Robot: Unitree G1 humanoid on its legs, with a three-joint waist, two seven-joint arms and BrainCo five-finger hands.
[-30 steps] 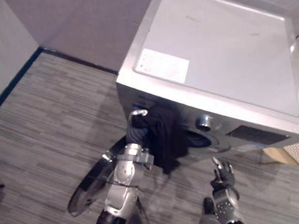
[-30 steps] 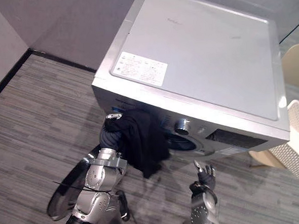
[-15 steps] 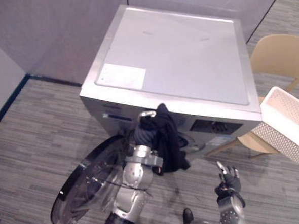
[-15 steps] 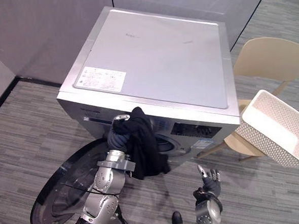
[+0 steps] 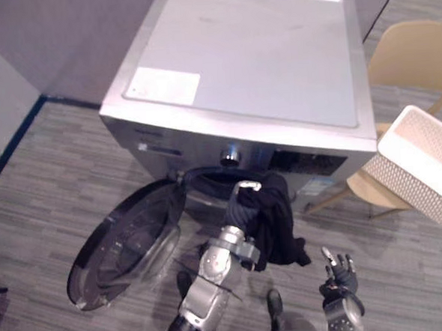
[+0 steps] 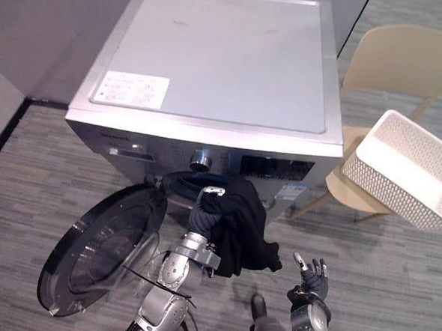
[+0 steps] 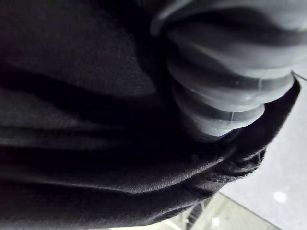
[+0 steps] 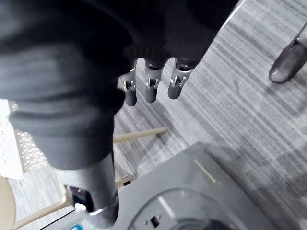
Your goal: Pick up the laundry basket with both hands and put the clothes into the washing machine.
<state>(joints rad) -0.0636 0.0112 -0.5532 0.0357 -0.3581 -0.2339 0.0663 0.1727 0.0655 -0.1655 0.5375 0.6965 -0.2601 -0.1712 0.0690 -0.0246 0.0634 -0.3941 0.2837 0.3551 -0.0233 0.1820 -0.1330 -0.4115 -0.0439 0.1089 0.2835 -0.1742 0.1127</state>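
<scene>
Grey striped carpet point(image 6: 408, 274); silver front-loading washing machine point(image 6: 215, 68), round glass door point(image 6: 98, 248) open. Black cloth garment point(image 5: 275, 222) hangs from left hand point(image 5: 236, 209) before the drum mouth, likely for loading; fingers closed, gripping it. Right hand point(image 6: 309, 274) low, fingers point(image 8: 151, 91) straight, spread, empty. White perforated laundry basket point(image 6: 405, 169) on tan chair point(image 6: 394, 57).

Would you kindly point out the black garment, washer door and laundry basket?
black garment point(image 6: 243, 228), right eye view, cloth's middle.
washer door point(image 6: 99, 252), right eye view, its glass.
laundry basket point(image 6: 392, 200), right eye view, perforated wall.
</scene>
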